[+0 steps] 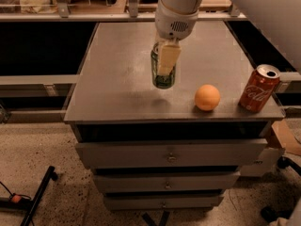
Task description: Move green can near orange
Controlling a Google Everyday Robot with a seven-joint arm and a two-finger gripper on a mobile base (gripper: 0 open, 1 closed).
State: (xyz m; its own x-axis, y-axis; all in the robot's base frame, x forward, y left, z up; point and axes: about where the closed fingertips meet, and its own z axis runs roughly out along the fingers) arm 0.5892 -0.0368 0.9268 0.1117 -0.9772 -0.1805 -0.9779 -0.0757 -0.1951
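At the near left, a black stand [37,197] is seen on the floor, well apart from the work. The table [117,74], a grey top over 3 drawers [171,153], is bare across its left half. Near the centre, the gripper [165,62] is hung from the arm above the table. Its 2 fingers [168,58] are pinched on the green can [163,80], with 1 pale pad laid down the can's near side. The can is held upright and appears raised clear of the top, a soft shadow being cast below it. This height is judged to be for carrying, so that the can is not dragged or tipped. The grip is taken high, so the base is left free for setting down. To the right, near the front edge, the orange [207,97] is rested, apart from the green can. At the near right corner a red can [259,88] is stood, near the orange but not touching it. The free spot is therefore judged to be on the orange's left. The grasp is made and the placing is not yet done. The orange could be rolled if nudged.
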